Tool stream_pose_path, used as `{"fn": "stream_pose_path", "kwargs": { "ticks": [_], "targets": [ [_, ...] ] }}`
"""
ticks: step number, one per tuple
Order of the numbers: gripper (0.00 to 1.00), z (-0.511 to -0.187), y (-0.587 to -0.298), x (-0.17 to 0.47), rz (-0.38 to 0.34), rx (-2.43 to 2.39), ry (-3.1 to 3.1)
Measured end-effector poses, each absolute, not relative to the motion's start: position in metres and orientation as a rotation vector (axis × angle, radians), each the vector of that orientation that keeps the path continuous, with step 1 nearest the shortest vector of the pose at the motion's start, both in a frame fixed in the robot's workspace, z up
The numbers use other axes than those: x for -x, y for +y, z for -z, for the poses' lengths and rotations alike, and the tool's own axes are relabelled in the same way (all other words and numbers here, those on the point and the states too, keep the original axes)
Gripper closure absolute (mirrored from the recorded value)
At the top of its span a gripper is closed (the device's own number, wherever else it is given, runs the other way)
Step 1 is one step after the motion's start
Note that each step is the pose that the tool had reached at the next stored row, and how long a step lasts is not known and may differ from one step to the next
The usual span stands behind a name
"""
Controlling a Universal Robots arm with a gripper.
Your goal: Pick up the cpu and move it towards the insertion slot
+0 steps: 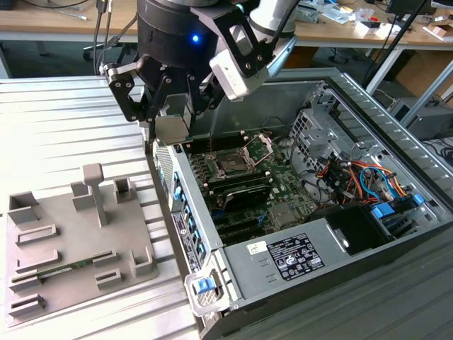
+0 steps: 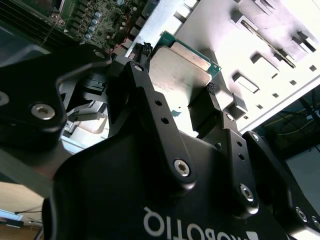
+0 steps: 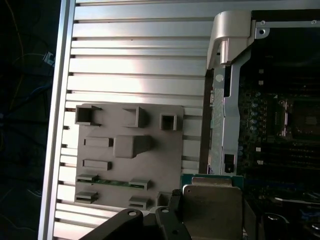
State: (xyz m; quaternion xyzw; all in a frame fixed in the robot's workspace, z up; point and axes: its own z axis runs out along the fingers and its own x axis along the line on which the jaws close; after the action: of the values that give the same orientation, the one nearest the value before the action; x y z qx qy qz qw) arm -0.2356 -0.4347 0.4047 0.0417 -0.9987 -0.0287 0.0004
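Observation:
My gripper point(image 1: 172, 136) is shut on the cpu point(image 1: 173, 129), a flat silvery square with a thin green rim. It hangs above the left wall of the open computer case, just toward the exterior view's left of the motherboard. In the second wrist view the cpu point(image 2: 180, 72) sits clamped between two black fingers point(image 2: 141, 82). The first wrist view shows the cpu point(image 3: 212, 206) over the case edge. The insertion slot point(image 1: 230, 164) is a dark square socket on the green board, its metal load plate point(image 1: 259, 146) tilted up. The insertion slot point(image 3: 300, 117) lies off to one side of the held chip.
A grey plastic tray point(image 1: 67, 212) with recesses and posts lies on the ribbed metal table at the exterior view's left; a green memory stick point(image 1: 78, 265) rests in it. The case point(image 1: 283, 258) holds drive cages, cables and black memory slots point(image 1: 244, 191).

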Motion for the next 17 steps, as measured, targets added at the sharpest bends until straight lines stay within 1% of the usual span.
{"fn": "stream_pose_path", "kwargs": {
  "ticks": [5, 17],
  "targets": [
    [0.45, -0.405, -0.435, 0.217, 0.09, -0.131, -3.137],
    [0.45, -0.405, -0.434, 0.209, 0.09, -0.131, -3.137]
  ]
}}
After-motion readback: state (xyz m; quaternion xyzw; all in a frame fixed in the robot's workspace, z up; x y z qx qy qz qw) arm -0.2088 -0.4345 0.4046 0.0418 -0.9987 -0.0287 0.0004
